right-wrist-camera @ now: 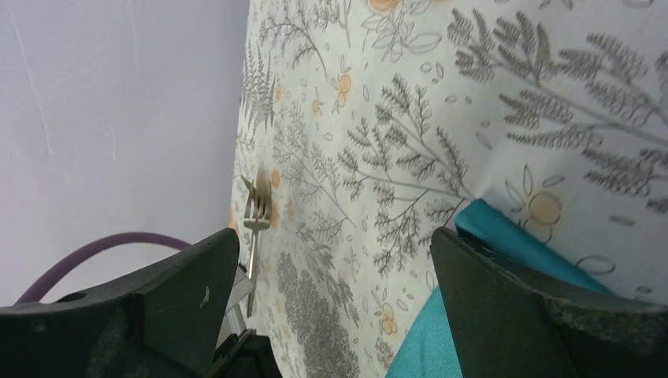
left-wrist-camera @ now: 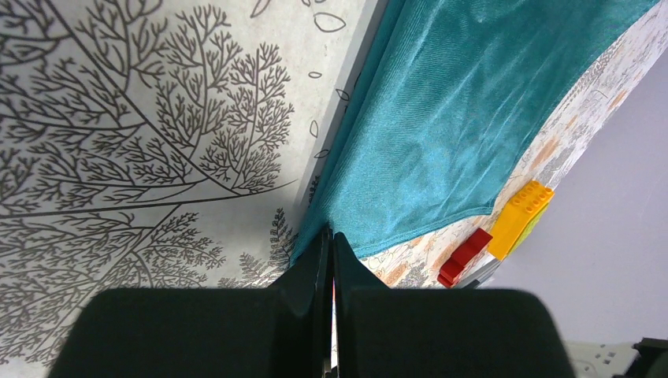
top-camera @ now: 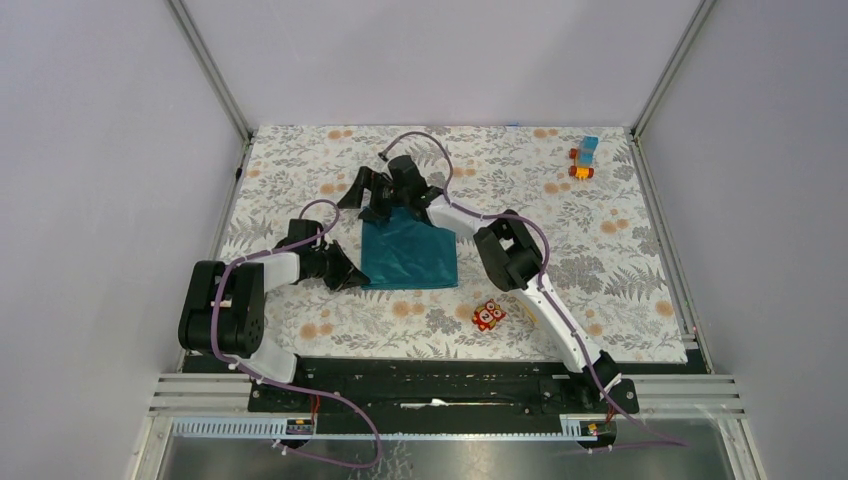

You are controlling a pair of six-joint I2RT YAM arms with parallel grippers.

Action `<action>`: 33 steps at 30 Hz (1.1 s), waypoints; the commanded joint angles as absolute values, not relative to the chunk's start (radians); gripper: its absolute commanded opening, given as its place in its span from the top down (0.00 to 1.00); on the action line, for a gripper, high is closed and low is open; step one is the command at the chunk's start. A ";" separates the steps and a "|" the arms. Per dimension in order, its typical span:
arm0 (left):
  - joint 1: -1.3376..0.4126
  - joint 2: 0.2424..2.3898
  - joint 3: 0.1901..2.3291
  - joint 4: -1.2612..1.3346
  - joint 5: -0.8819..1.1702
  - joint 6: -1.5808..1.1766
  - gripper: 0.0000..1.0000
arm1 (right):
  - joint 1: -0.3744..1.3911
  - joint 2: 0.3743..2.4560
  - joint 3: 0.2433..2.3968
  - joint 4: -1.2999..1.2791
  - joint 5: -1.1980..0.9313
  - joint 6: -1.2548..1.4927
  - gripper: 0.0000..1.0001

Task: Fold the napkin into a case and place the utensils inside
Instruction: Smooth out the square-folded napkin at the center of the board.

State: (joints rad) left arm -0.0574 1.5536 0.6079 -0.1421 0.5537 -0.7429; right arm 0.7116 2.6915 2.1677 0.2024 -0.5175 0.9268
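one napkin (top-camera: pixel 412 255) corner sits pinched in the left tool (left-wrist-camera: pixel 330 236); right tool (right-wrist-camera: pixel 335 240) gapes.

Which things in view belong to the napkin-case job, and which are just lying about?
Belong to the job:
- teal-green fabric napkin, lying partly folded between the two arms
- slim metal fork, lying near the table edge

Just lying about:
- small red owl toy
- blue, red and orange toy bricks in the far right corner

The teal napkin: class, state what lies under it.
The napkin lies on the floral tablecloth, visible all around it. Anything beneath or inside its folds is covered, unseen.
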 commanded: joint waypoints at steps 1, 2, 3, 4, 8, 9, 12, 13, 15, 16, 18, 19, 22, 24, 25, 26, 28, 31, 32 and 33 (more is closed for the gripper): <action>-0.063 1.605 0.568 -0.185 0.475 -0.721 1.00 | 0.696 2.798 2.308 0.029 -0.422 0.849 0.01; -0.063 1.606 0.568 -0.184 0.477 -0.721 1.00 | 0.698 2.820 2.342 0.019 -0.426 0.851 0.01; -0.063 1.606 0.569 -0.186 0.476 -0.720 1.00 | 0.696 2.842 2.375 0.011 -0.427 0.852 0.01; -0.063 1.605 0.566 -0.188 0.475 -0.718 1.00 | 0.696 2.859 2.403 0.006 -0.424 0.853 0.01; -0.063 1.604 0.563 -0.192 0.472 -0.714 1.00 | 0.691 2.914 2.482 0.006 -0.397 0.857 0.01; -0.063 1.604 0.563 -0.191 0.473 -0.713 1.00 | 0.689 2.925 2.505 0.006 -0.391 0.859 0.01; -0.063 1.605 0.566 -0.190 0.480 -0.708 1.00 | 0.684 2.953 2.577 0.008 -0.368 0.839 0.01; -0.063 1.604 0.570 -0.192 0.485 -0.705 1.00 | 0.682 2.955 2.594 0.013 -0.359 0.821 0.01; -0.063 1.592 0.578 -0.197 0.500 -0.696 1.00 | 0.676 2.942 2.615 0.015 -0.345 0.793 0.00; -0.063 1.578 0.582 -0.199 0.512 -0.692 1.00 | 0.671 2.915 2.615 0.014 -0.343 0.779 0.00; -0.063 1.545 0.589 -0.204 0.534 -0.684 1.00 | 0.662 2.852 2.610 -0.010 -0.345 0.743 0.00; -0.063 1.530 0.597 -0.209 0.550 -0.678 1.00 | 0.659 2.811 2.603 -0.042 -0.344 0.715 0.00; -0.063 1.484 0.635 -0.246 0.583 -0.659 0.92 | 0.651 2.657 2.544 -0.126 -0.338 0.615 0.00; -0.063 1.454 0.663 -0.271 0.597 -0.645 0.84 | 0.640 2.529 2.437 -0.160 -0.342 0.571 0.00; -0.063 1.437 0.679 -0.282 0.603 -0.642 0.80 | 0.629 2.463 2.369 -0.174 -0.347 0.555 0.00; -0.063 1.424 0.689 -0.286 0.613 -0.640 0.77 | 0.620 2.403 2.302 -0.179 -0.357 0.545 0.00; -0.063 1.407 0.708 -0.293 0.636 -0.641 0.72 | 0.594 2.314 2.184 -0.206 -0.392 0.525 0.00; -0.063 1.401 0.738 -0.293 0.668 -0.649 0.68 | 0.546 2.219 2.007 -0.208 -0.488 0.544 0.01; -0.063 1.406 0.752 -0.294 0.670 -0.651 0.67 | 0.533 2.192 1.949 -0.194 -0.519 0.550 0.01; -0.063 1.416 0.769 -0.292 0.670 -0.654 0.67 | 0.523 2.166 1.895 -0.179 -0.534 0.555 0.02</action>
